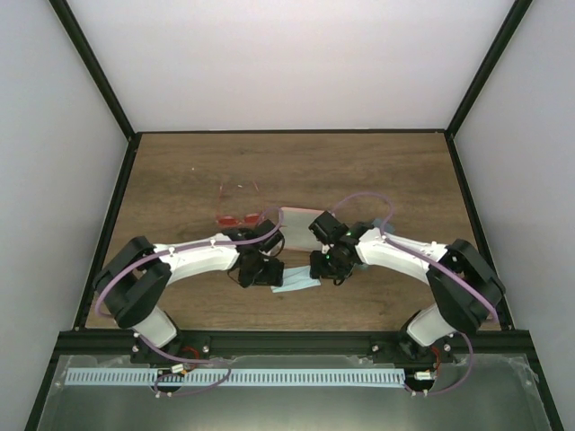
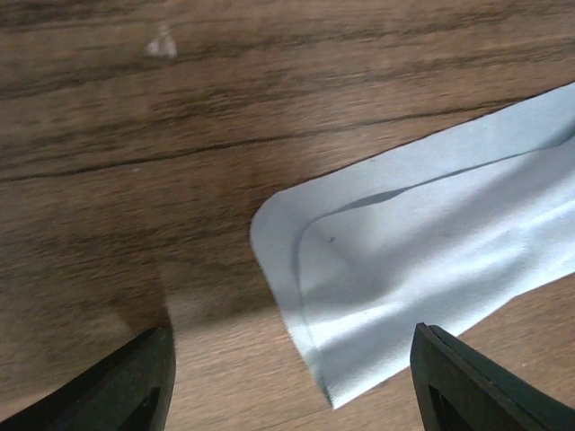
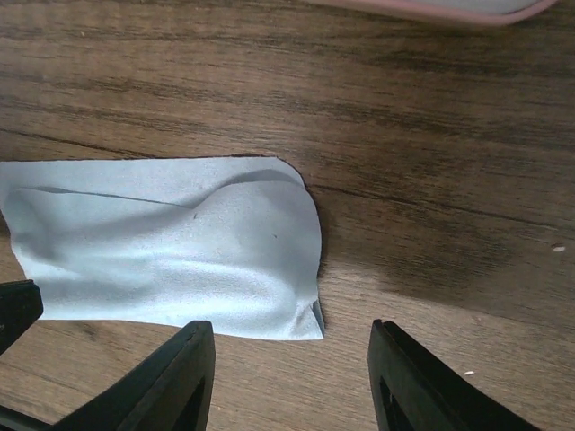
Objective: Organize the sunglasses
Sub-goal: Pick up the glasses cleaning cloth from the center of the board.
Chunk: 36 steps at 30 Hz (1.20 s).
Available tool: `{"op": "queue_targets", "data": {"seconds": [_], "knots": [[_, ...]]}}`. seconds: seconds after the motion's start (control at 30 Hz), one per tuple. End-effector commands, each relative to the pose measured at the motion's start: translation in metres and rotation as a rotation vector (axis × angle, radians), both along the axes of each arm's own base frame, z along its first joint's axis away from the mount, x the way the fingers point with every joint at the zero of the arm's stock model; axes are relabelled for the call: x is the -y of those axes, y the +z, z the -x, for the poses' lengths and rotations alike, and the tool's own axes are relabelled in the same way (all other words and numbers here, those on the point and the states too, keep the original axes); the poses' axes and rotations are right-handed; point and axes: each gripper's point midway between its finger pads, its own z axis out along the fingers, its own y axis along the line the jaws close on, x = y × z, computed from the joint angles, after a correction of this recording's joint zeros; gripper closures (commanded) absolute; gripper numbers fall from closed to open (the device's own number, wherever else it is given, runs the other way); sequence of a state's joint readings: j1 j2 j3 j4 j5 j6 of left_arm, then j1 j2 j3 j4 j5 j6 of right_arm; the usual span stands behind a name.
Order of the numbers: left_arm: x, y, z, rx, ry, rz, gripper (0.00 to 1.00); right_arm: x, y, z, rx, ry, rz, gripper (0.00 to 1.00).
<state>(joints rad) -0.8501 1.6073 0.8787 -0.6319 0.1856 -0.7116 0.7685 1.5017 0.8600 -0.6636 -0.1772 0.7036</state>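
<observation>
One pair of orange-red sunglasses lies on the wooden table beyond the left arm, its faint thin temple arms open behind it. Neither wrist view shows them. My left gripper [image 1: 260,271] [image 2: 292,391] is open and low over the table, with the folded corner of a light blue cloth [image 2: 422,260] lying between its fingers, ungripped. My right gripper [image 1: 328,263] [image 3: 292,382] is open too, just off the cloth's [image 3: 171,251] other end. The cloth [image 1: 296,283] lies flat between the two grippers.
A pale pink oblong case [image 1: 296,220] lies behind the grippers, next to the orange-red pair; its rim [image 3: 431,9] shows at the top of the right wrist view. Black frame posts and white walls bound the table [image 1: 377,171].
</observation>
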Motion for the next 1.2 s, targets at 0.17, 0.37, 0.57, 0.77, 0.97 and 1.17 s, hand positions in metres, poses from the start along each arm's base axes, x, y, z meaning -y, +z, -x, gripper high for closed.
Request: {"op": "queue_targets", "data": {"seconds": [0.17,0.37,0.57,0.77,0.97,1.17], "knots": [[0.01,-0.01,0.0,-0.026,-0.008,0.003,0.34,-0.011,-0.009,0.002,-0.027,0.042,-0.015,0.51],[0.017,-0.01,0.003,-0.035,-0.03,0.025,0.46,-0.016,-0.011,0.006,-0.052,0.05,-0.046,0.54],[0.019,-0.014,0.006,-0.052,-0.042,0.029,0.58,-0.02,-0.017,0.01,-0.077,0.055,-0.066,0.58],[0.018,-0.012,0.004,-0.039,-0.042,0.026,0.69,-0.025,-0.018,0.01,-0.09,0.062,-0.087,0.71],[0.017,-0.014,0.003,-0.026,-0.039,0.023,0.76,-0.025,-0.02,0.013,-0.102,0.059,-0.091,0.75],[0.012,-0.018,0.001,-0.011,-0.033,0.001,0.9,-0.026,-0.019,0.012,-0.096,0.055,-0.099,0.94]]}}
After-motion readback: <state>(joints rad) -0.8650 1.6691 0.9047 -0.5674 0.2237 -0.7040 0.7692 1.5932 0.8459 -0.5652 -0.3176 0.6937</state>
